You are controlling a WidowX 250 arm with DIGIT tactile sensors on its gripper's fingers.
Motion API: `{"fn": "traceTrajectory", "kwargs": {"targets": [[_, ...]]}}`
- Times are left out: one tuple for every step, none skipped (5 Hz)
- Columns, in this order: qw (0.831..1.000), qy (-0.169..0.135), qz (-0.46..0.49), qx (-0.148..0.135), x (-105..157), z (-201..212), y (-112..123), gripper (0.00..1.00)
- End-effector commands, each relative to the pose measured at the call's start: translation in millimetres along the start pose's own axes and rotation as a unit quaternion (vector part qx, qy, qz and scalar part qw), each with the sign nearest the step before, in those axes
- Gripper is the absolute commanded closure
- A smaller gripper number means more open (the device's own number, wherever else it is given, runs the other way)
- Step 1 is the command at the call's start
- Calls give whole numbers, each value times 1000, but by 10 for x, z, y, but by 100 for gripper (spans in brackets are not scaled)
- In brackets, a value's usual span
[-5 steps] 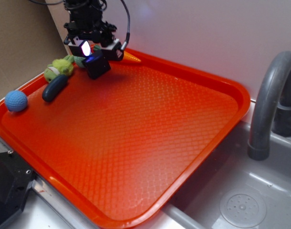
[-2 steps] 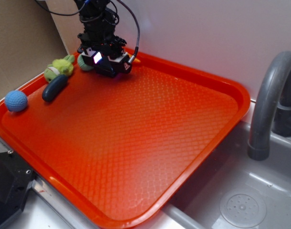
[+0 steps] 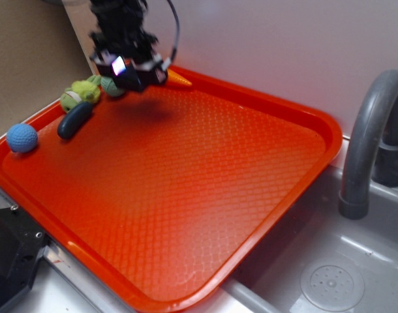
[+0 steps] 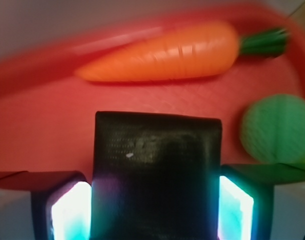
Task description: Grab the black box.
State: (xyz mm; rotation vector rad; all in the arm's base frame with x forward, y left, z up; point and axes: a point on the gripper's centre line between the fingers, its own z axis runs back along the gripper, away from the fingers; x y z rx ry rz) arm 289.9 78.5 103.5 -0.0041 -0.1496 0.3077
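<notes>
Exterior: the gripper [image 3: 135, 73] hangs over the tray's [image 3: 251, 189] far corner, the box [image 3: 132, 78] in it, clear of the surface. Wrist: fingers [image 4: 70, 210] clamp the box [image 4: 157, 170] on its flat sides; it looks stiff, light, and matte enough to grip well.

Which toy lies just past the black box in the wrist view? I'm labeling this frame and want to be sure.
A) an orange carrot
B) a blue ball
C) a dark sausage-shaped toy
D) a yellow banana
A: in the wrist view the orange carrot with its green top lies on the tray beyond the black box, which sits between the gripper pads.
</notes>
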Motion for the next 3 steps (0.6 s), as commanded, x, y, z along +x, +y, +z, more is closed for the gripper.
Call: {"fn": "traceTrajectory", "kwargs": {"targets": [[992, -41, -117, -21, -528, 1203, -424, 100], [989, -52, -136, -29, -706, 1647, -541, 100], [991, -46, -129, -1, -770, 1597, -569, 100]]}}
